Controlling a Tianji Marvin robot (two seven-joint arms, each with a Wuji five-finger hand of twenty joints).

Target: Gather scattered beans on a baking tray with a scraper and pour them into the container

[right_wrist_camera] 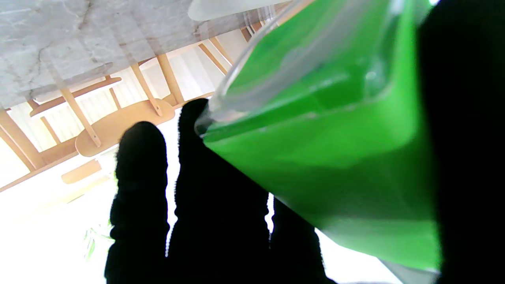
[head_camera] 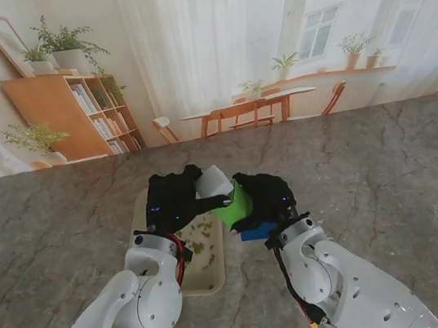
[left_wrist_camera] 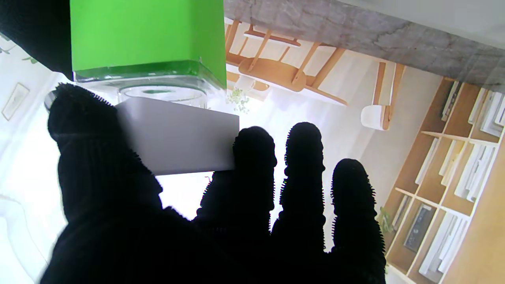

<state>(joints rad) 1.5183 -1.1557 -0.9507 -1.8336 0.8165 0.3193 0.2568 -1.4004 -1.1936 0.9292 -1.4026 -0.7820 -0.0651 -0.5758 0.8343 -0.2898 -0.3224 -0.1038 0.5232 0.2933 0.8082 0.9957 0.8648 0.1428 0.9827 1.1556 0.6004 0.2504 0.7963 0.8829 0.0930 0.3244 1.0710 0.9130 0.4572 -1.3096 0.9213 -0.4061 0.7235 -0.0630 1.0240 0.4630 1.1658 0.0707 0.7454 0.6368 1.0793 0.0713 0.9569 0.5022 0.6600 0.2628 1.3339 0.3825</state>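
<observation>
Left hand (head_camera: 174,202) pinches thin, stiff scraper (head_camera: 212,182) at rim of green container (head_camera: 236,206), gripped by right hand (head_camera: 267,198); light, likely slippery, hold sides.

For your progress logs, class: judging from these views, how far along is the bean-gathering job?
Done: both tools are picked up. In hand: the left hand holds the white flat scraper at the mouth of the green clear-rimmed container, held tilted by the right hand. Left: beans still lie on the cream baking tray.

Legible text: none. Container (head_camera: 234,205): plain green wrap, unlettered. Scraper (left_wrist_camera: 177,136): blank white face, no brand, number or sign.
</observation>
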